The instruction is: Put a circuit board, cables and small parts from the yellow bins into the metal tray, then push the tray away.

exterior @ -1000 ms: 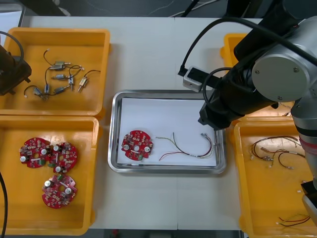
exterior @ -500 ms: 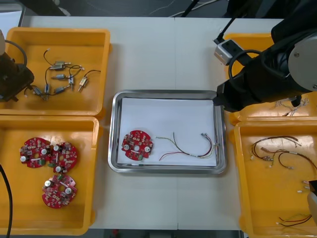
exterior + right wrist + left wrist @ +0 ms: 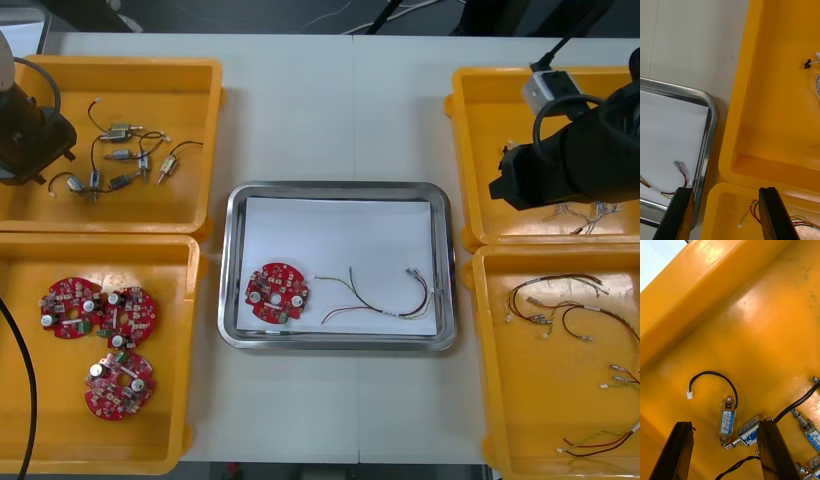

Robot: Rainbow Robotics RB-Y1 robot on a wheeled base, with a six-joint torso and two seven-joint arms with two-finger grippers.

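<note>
Right gripper (image 3: 726, 215) is hanging empty, fingers spread, above the rim where the two right-hand rectangular yellow plastic bins (image 3: 771, 112) meet. Shiny rectangular metal tray (image 3: 711, 123), white inside, is lying just beside one finger, holding a round red circuit board (image 3: 275, 293) and a thin red and yellow cable (image 3: 681, 168). Left gripper (image 3: 724, 452), fingers apart, is hovering in the far left yellow bin (image 3: 752, 315); small metal parts (image 3: 726, 422) with black leads are lying between its fingers.
</note>
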